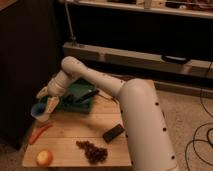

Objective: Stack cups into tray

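My gripper (46, 101) hangs over the wooden table's far left edge, just left of the dark green tray (75, 89). It is part open beside the light blue cup (37, 110), which sits tilted at the fingers' lower left. Directly under the blue cup shows a pale cream cup (44, 119). Whether the two cups touch I cannot tell. The arm reaches across the tray from the right and hides part of it.
A black utensil (86, 95) lies in the tray. On the wooden table (70, 131) are an orange carrot-like piece (40, 132), a round yellow fruit (44, 157), dark grapes (92, 150) and a black block (113, 132). The table's left edge drops off beside the cups.
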`<state>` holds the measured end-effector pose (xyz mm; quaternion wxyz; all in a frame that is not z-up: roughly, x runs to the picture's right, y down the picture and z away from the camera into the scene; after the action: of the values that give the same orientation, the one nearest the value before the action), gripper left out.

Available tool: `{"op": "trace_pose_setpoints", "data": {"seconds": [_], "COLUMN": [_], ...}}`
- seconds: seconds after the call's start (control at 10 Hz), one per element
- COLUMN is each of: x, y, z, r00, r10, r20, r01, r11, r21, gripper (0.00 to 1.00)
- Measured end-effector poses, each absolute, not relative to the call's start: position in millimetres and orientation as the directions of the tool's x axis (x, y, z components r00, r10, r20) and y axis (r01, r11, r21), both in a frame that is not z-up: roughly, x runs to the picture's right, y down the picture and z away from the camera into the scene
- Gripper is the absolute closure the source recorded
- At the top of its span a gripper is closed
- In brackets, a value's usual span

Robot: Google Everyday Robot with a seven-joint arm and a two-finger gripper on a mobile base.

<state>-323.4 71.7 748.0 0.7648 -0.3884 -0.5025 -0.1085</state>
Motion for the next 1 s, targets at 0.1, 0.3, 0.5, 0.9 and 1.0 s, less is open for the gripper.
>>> {"op": "trace_pose_setpoints", "data": {"seconds": [0.1,0.3,0.5,0.9,1.0], "x": [-325,-325,-324,-332,-334], "y": [75,78,80,82,83], "z": [750,758,769,788,793], "r00": [0.476,0.488,0.498,0.509,0.51], "r10": [0.223,0.226,0.235,0.254,0.257], "r20": [0.85,0.843,0.834,0.823,0.82], "r01": [0.557,0.548,0.532,0.522,0.525], "r11": [0.672,0.673,0.677,0.669,0.663], "r21": [-0.488,-0.497,-0.508,-0.529,-0.534], "gripper": [0.32,0.32,0.32,0.32,0.32]}}
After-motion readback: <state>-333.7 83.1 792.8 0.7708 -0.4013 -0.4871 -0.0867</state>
